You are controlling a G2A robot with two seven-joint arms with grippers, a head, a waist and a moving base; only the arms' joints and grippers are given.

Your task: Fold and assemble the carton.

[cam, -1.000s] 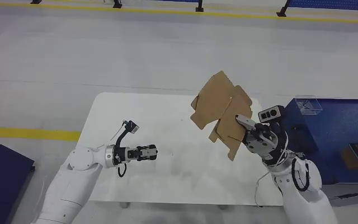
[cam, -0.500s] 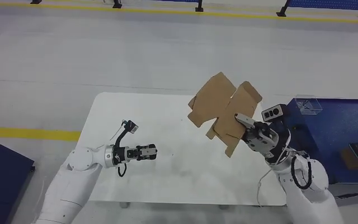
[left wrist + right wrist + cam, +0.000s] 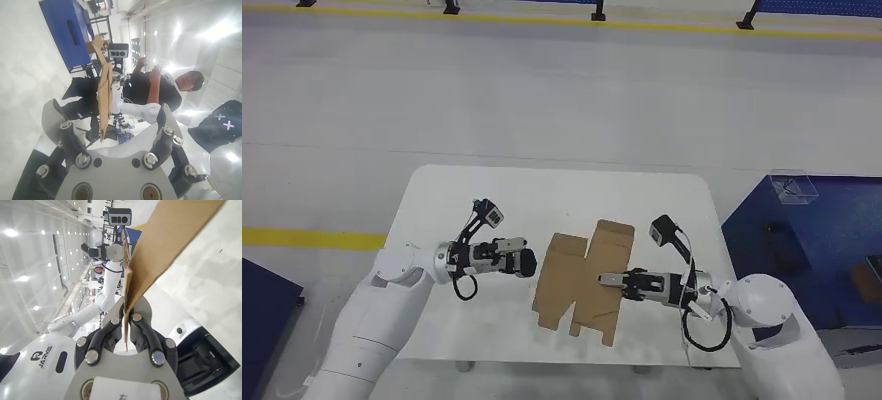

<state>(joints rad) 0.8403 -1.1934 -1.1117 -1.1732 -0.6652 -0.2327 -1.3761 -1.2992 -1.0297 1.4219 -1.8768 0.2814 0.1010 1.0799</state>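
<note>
Carton: a brown carton (image 3: 577, 285), collapsed flat with none of its flaps folded, is held well above the middle of the worktop (image 3: 442, 200), towards the front edge. It does not rest on the surface.
Right hand: the right hand (image 3: 125, 311) is pinched tight on the carton's edge on its own side, with cardboard sandwiched between the two fingers.
Left hand: the left hand (image 3: 525, 262) has its fingers spread wide and carries nothing. It faces the carton's opposite edge from just beside it.
Step in hand: to my eye this is the handover into a two-handed hold. The carton is being presented and no folding has begun.
Next move calls for: the left hand closing squarely on the near edge, level with the thin sheet, so that both hands can work the flat sleeve open.
Risk: a hold on only one edge lets the sheet sag or swing.
</note>
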